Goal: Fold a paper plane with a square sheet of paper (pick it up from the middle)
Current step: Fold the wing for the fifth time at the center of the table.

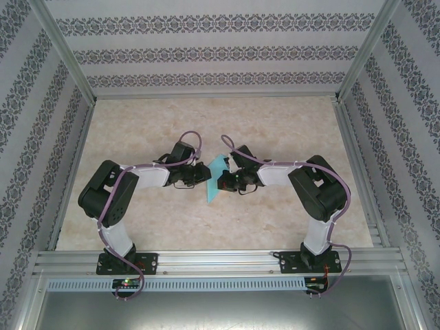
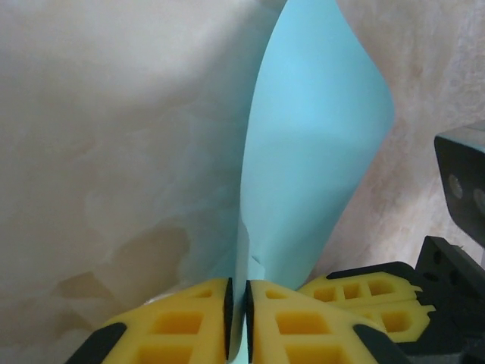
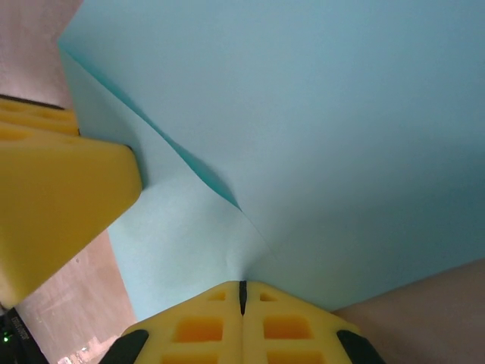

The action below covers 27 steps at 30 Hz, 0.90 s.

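You will find the left arm [image 1: 113, 196] bent inward from its base at the near left, its left end effector [image 1: 201, 173] reaching toward the middle of the pale marbled surface [image 1: 275, 124]. In the left wrist view that end effector [image 2: 237, 292] has its yellow pads [image 2: 182, 322] drawn together with a sliver of gap, and the lower edge of the turquoise sheet of paper [image 2: 311, 152] runs down between them: it is not gripping the sheet. Note that the sheet [image 1: 215, 180] stands on edge, tilted, between the two end effectors at the centre of the surface, well clear of the side walls. It curves away from the left pads and bows to the right. In the right wrist view the sheet [image 3: 303, 114] shows a diagonal crease running down to the pad seam. The right end effector [image 3: 242, 287] is fully closed, its pads meeting on the sheet's edge where that crease ends. From above, this end effector [image 1: 225, 182] sits just beside the sheet on its right, facing the left one. The right arm [image 1: 316, 192] mirrors the left, folded inward from its base at the near right.
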Available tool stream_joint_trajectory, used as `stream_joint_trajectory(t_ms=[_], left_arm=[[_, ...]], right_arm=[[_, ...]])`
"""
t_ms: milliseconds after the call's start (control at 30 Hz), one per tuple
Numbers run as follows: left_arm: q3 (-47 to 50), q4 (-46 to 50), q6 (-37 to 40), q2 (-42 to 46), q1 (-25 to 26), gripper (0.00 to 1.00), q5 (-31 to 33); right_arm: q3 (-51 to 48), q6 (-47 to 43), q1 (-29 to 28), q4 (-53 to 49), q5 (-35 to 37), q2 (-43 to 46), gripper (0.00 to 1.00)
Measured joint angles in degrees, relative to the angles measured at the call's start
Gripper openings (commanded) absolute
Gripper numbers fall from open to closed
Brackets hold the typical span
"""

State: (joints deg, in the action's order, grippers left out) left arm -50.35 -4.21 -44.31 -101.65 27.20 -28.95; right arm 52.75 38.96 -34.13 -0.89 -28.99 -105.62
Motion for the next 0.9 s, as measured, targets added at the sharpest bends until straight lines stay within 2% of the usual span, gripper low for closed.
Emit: stream_joint_trajectory(t_ms=[200,500,900], left_arm=[[-2.8,5.0,3.4,0.0,1.6,0.10,3.0],[-6.6,11.5,7.8,0.0,4.0,0.11,8.3],[-7.3,12.8,9.8,-1.7,4.7,0.12,11.3]], right_arm=[[0.0,-0.2,0.7,-0.7,0.1,0.3,0.04],[-0.8,-0.2,0.8,-0.9,0.7,1.2,0.07],[-3.2,3.8,1.4,4.7,-1.6,2.1,0.09]])
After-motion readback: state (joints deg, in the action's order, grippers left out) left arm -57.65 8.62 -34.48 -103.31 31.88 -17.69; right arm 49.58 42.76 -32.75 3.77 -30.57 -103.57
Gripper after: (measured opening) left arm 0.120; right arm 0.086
